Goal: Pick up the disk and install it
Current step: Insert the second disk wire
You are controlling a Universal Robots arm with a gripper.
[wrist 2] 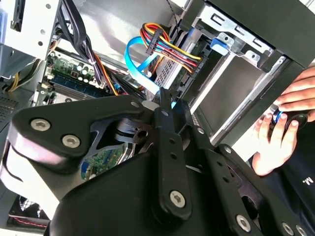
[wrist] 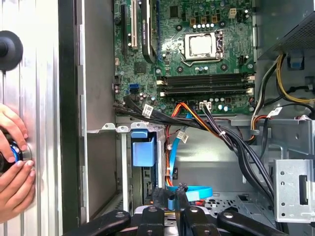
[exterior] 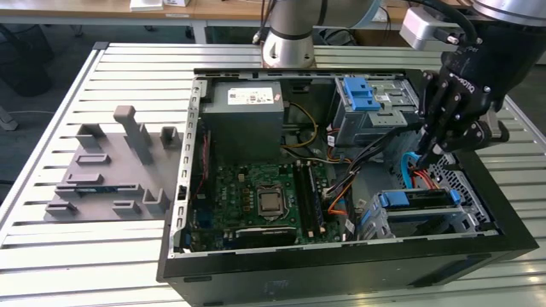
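Cables (exterior: 401, 163) partly hide the end effector (exterior: 424, 155), whose part-open fingertips are at the blue cable (wrist: 189, 191).

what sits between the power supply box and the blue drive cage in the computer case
In the exterior view, a bundle of coloured wires runs across the gap between the power supply box and the blue drive cage.

Print too small to read on white sticker (exterior: 252, 97) of grey power-supply box (exterior: 242, 125), at 11 o'clock inside open computer case (exterior: 341, 268).
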